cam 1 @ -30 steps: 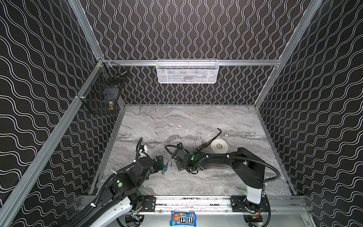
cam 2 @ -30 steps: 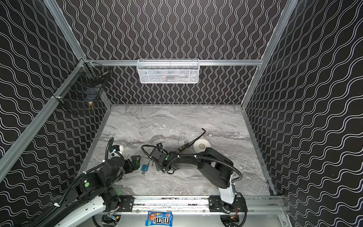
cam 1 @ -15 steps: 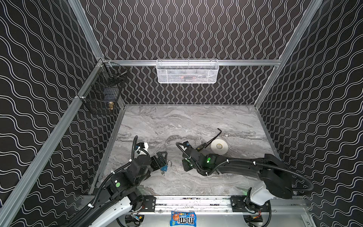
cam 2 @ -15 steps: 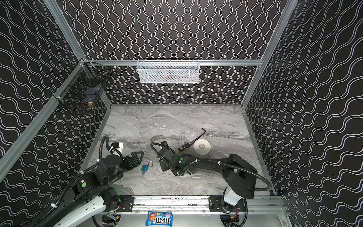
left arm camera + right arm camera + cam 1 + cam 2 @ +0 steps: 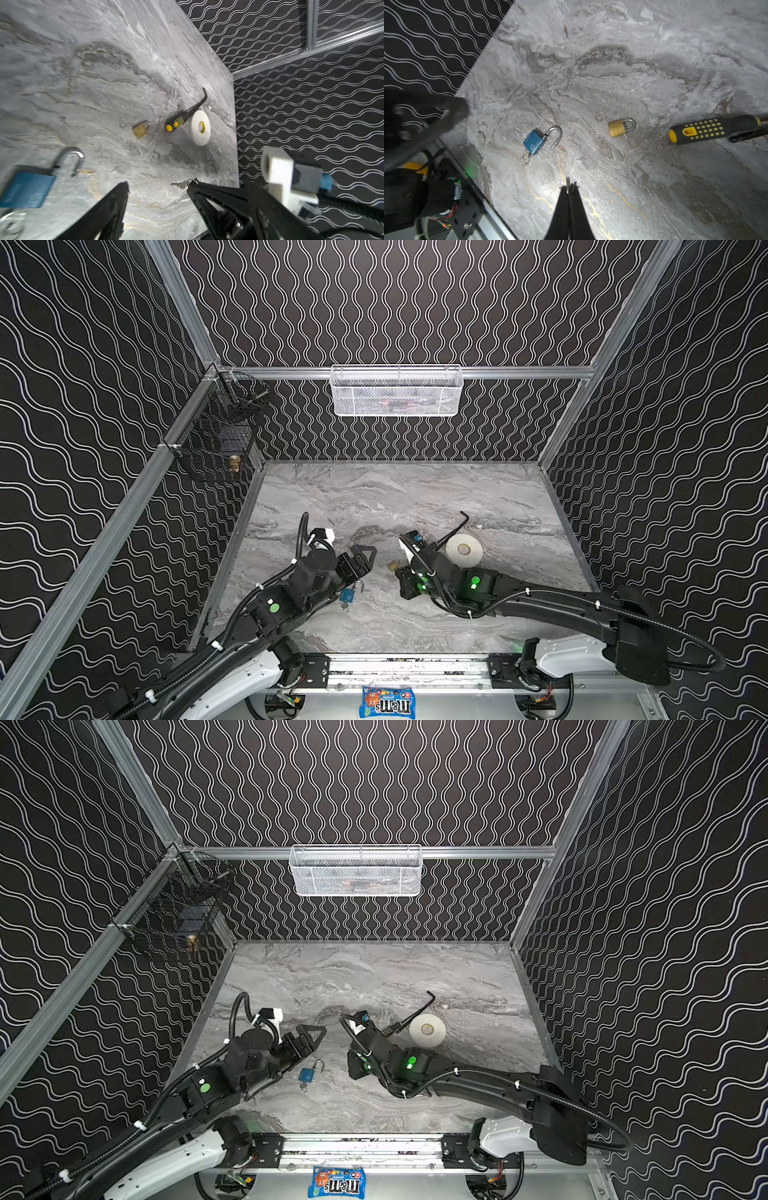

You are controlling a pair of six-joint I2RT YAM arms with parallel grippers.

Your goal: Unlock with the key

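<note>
A robotics lab test cell.
Aluminium rails (image 5: 519,372) carry black wave-patterned panels (image 5: 395,302) round a marble-look tabletop (image 5: 374,489); a white mesh basket (image 5: 395,391) at upper centre and a black wire basket (image 5: 216,448) at upper left hang from them; left arm (image 5: 286,601) and right arm (image 5: 552,605) mount on a metal beam (image 5: 407,668) along the bottom edge.

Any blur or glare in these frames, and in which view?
Left wrist: blue padlock and near table smeared, brass padlock sharper. Right wrist: both padlocks crisp, left edge blurred. Top views: sharp, evenly lit.
</note>
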